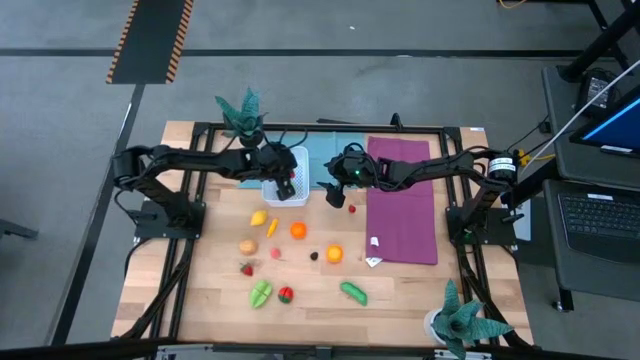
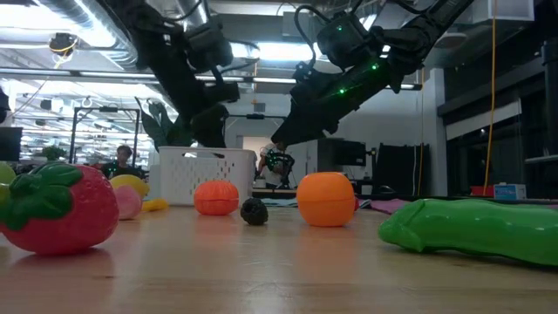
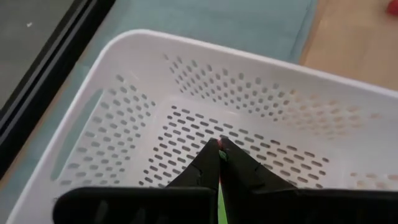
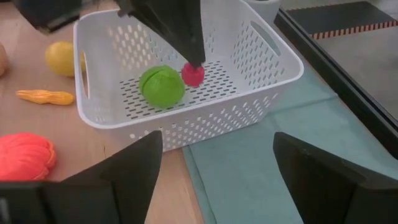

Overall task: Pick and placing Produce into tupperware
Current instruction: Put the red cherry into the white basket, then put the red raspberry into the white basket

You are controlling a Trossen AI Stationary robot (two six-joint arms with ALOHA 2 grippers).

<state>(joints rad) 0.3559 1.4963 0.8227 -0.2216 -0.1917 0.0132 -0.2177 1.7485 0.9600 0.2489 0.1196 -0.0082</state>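
The white perforated tupperware (image 1: pixel 283 182) stands at the table's far middle, partly on a teal cloth (image 1: pixel 335 150). My left gripper (image 4: pixel 191 62) reaches down into it, shut on a small red piece of produce (image 4: pixel 193 74). A round green piece (image 4: pixel 161 87) lies on the tupperware's floor beside it. My right gripper (image 4: pixel 217 168) hovers open, with nothing between its fingers, just right of the tupperware over the teal cloth. More produce lies loose on the wooden table: a yellow piece (image 1: pixel 259 217), orange ones (image 1: pixel 298 230) and a long green one (image 1: pixel 353 292). My left gripper pinches the small red piece (image 3: pixel 217 144) between its two fingertips (image 4: pixel 186 53). The fingers slant down from above into the tupperware. The piece sits at the fingers' free ends, low inside, next to the green piece; whether it touches the floor I cannot tell.
A purple cloth (image 1: pixel 402 200) lies right of the tupperware, with a tiny red piece (image 1: pixel 352 209) at its edge. Potted plants stand at the far left (image 1: pixel 243 112) and near right (image 1: pixel 462 320). A strawberry (image 2: pixel 57 209) and other produce lie scattered on the table's near half.
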